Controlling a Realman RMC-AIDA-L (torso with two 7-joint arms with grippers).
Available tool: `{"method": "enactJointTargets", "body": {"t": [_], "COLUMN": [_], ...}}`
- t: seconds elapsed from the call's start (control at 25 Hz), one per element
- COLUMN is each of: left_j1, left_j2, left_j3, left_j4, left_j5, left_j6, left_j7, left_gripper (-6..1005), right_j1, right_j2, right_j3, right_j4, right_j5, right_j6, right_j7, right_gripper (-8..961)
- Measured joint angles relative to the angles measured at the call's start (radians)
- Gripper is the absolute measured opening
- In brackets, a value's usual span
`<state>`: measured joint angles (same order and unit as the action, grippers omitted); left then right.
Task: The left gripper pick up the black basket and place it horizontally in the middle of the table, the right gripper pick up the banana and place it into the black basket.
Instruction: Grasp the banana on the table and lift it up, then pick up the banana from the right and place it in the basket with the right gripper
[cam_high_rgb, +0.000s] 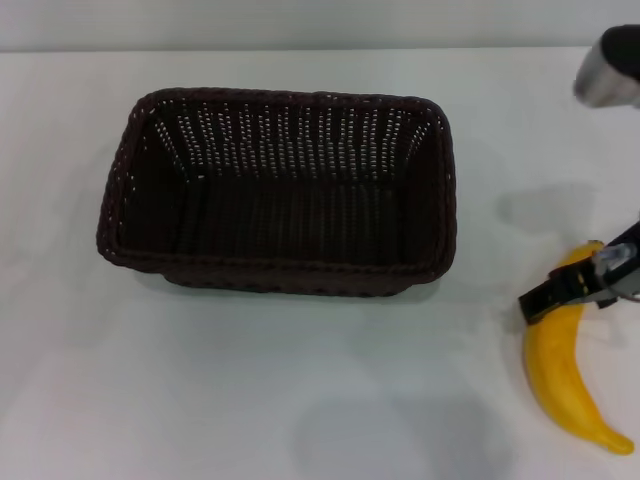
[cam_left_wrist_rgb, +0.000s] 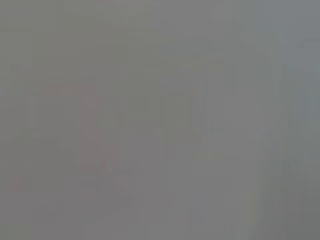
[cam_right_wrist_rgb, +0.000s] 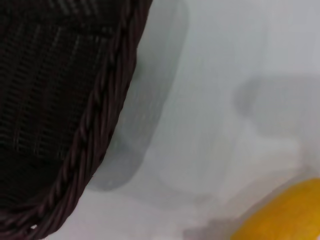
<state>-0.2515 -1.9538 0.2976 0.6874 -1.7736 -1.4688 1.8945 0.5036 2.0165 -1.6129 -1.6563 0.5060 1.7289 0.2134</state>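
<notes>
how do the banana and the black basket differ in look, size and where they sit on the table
The black basket is dark woven wicker and rectangular; the banana is smooth, yellow and curved. The basket is far bigger than the banana. The basket sits mid-table with nothing at it, open side up and empty; the banana lies near the table's right edge with the right claw at its upper end. Both rest on the white table.

1. The right gripper (cam_high_rgb: 585, 285), over the banana (cam_high_rgb: 565, 375), is cut off by the frame edge; its finger opening cannot be judged.
2. Only featureless grey is shown in the left wrist view.
3. In the right wrist view, the black basket (cam_right_wrist_rgb: 60, 100) is cropped.
</notes>
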Motion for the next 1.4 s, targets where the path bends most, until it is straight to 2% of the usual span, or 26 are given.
{"method": "enactJointTargets", "body": {"t": [0.24, 0.64, 1.12, 1.28, 1.4], "left_j1": [0.001, 0.006, 0.013, 0.018, 0.023], "left_j2": [0.005, 0.005, -0.003, -0.005, -0.011], "left_j3": [0.002, 0.000, 0.000, 0.000, 0.000], "left_j4": [-0.006, -0.006, -0.001, 0.001, 0.002], "left_j5": [-0.002, -0.003, -0.009, -0.010, -0.012], "left_j6": [-0.001, -0.011, -0.021, -0.027, -0.027], "left_j7": [0.001, 0.002, 0.001, 0.000, -0.002], "left_gripper": [875, 875, 875, 875, 875], "right_j1": [0.042, 0.066, 0.091, 0.069, 0.035], "right_j2": [0.005, 0.003, -0.001, -0.004, -0.005], "right_j3": [-0.047, -0.093, -0.133, -0.072, 0.063], "right_j4": [0.093, 0.181, 0.212, 0.176, 0.072], "right_j5": [0.000, -0.011, -0.085, -0.147, -0.171], "right_j6": [-0.021, -0.063, -0.068, -0.062, -0.066], "right_j7": [0.026, 0.027, 0.009, -0.045, -0.143], "right_gripper": [791, 782, 541, 484, 495]}}
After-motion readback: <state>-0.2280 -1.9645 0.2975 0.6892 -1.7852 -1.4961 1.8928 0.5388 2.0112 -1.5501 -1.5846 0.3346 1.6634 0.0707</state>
